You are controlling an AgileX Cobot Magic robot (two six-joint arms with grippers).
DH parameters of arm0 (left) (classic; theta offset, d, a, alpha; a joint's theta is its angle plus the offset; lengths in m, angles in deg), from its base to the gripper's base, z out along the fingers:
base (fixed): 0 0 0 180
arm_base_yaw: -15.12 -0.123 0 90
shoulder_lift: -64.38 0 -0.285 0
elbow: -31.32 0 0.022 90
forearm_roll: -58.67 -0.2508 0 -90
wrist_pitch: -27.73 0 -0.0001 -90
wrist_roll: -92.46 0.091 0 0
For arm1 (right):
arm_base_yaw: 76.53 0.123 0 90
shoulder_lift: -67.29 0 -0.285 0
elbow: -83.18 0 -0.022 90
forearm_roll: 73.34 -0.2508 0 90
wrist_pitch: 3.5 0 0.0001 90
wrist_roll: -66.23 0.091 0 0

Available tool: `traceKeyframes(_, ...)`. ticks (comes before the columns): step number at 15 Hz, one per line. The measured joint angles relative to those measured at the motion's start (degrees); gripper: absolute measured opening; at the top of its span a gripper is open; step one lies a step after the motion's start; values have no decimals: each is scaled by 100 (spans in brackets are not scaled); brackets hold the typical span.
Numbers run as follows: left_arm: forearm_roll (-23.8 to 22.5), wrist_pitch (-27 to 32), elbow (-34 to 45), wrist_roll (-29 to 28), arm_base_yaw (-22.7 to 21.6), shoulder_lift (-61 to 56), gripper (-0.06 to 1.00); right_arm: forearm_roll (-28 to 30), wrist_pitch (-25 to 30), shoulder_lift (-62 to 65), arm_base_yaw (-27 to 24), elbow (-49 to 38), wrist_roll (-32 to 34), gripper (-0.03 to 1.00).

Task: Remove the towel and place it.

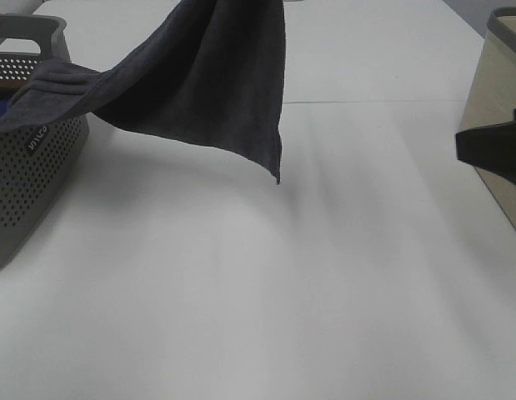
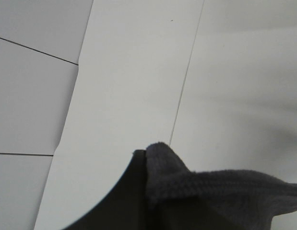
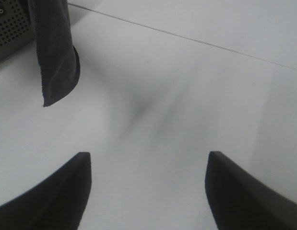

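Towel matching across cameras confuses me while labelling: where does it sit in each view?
Exterior high: towel hangs from top centre, draping left onto the basket.
Left wrist: bunched fold at picture's lower right.
Right wrist: hanging corner at picture's upper left.
Shared landmark: the table seam.

Only one piece of writing shows. A short line of pale capital letters (image 1: 37,138) runs vertically, turned on its side, down the plain upper band of the grey perforated basket (image 1: 24,200). The basket stands at nine o'clock in the high view. The lettering sits just under where the dark towel (image 1: 207,75) drapes over the rim. The word is blurred: it seems to begin with W and end with O, but cannot be read for certain. The right wrist view catches only its last few characters (image 3: 0,16), also unreadable.
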Motion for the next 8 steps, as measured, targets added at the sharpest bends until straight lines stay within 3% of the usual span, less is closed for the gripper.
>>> traceKeyframes(3,350,-172,0,0,0,0,0,-2114,86,-888,92,327,-2057,66)
traceKeyframes(4,418,-258,0,0,0,0,0,-2796,-69,-1467,682,756,-2578,66)
traceKeyframes(8,464,-264,0,0,0,0,0,-2899,-882,-2424,1811,1243,-2659,66)
